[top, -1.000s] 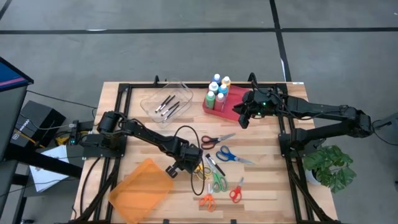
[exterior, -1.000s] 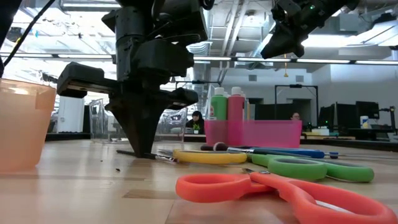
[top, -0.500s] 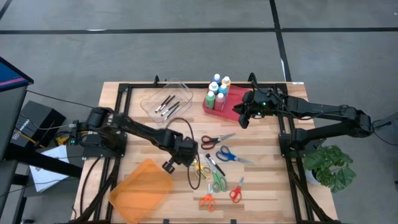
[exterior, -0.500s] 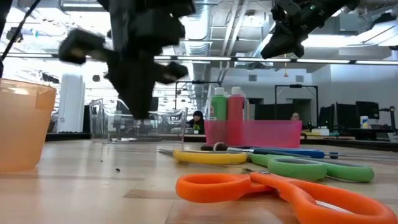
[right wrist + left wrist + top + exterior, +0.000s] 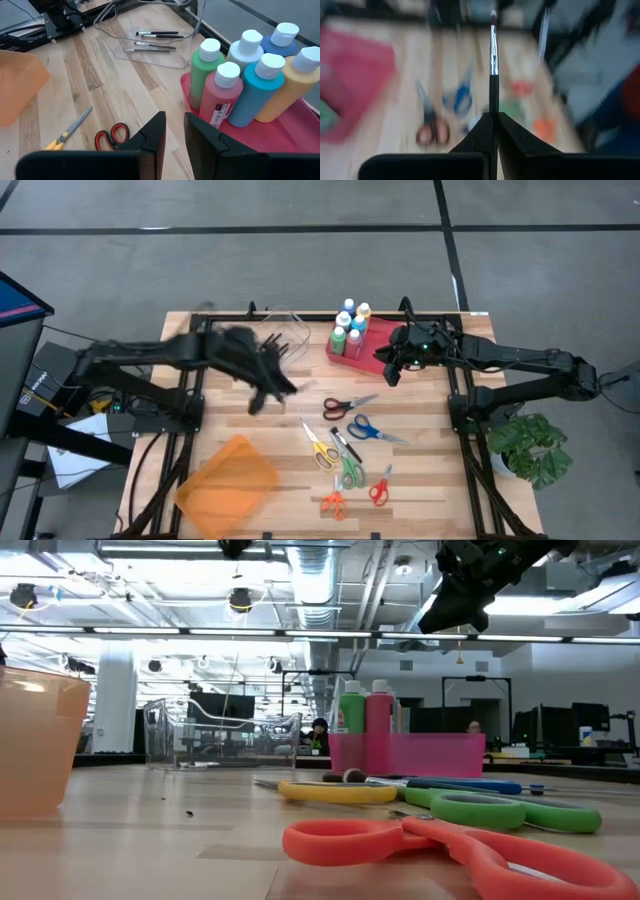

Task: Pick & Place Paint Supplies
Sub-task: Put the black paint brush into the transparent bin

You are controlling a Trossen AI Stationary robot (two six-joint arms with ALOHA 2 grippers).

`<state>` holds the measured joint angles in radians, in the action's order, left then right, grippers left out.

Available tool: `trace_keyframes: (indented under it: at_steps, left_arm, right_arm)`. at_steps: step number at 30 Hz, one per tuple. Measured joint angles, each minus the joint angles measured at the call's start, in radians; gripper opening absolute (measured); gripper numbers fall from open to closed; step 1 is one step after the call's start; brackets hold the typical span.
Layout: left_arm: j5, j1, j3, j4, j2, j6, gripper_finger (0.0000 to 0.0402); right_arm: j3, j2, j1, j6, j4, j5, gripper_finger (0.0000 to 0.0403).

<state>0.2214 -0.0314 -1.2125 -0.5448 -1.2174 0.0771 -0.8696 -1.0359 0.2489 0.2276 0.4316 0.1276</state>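
Several paint bottles (image 5: 350, 328) with white caps, among them green (image 5: 205, 75), red (image 5: 222, 95) and yellow (image 5: 295, 85), stand upright in a pink tray (image 5: 362, 352) at the far side. My right gripper (image 5: 390, 370) hovers just beside the tray, slightly open (image 5: 173, 135) with nothing between its fingers. My left gripper (image 5: 288, 385) is raised above the table's middle, blurred, and shut on a thin black paintbrush (image 5: 493, 60). It is above the top of the low view. My left gripper pinches the paintbrush's black handle (image 5: 493, 117) between its two fingertips. The brush runs on straight ahead of the fingers, with the metal ferrule and bristle tip at its far end. It is lifted clear of the table.
A clear box (image 5: 150, 42) holding a few brushes sits left of the pink tray. Several scissors (image 5: 350, 450) with coloured handles lie spread over the middle and near right. An orange bin (image 5: 228, 480) sits at the near left. A dark pen-like thing (image 5: 345, 445) lies among the scissors.
My left gripper has risen from the table beside the yellow scissors and swung toward the far edge and left, rolling as it went. It stayed shut on the paintbrush, which is now lifted clear. The arm has left the low view.
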Motion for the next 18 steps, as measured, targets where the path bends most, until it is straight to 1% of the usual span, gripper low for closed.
trace_keyframes:
  at_steps: [5,8,12,18]
  left_arm:
    - [0.092,-0.070,-0.003,0.244,0.150,0.175,0.0005]
    - [0.108,-0.082,-0.003,0.377,0.207,0.228,0.0005]
    - [0.124,-0.080,-0.002,0.522,0.249,0.283,0.0005]
    - [0.153,-0.057,-0.002,0.743,0.256,0.364,0.0005]
  right_arm:
    - [0.000,0.000,-0.001,0.001,-0.001,0.000,0.0068]
    - [0.000,0.000,0.000,0.000,-0.001,0.000,0.0068]
    - [0.000,0.000,0.000,0.000,-0.007,0.000,0.0068]
    - [0.000,0.000,0.000,0.000,-0.012,0.000,0.0068]
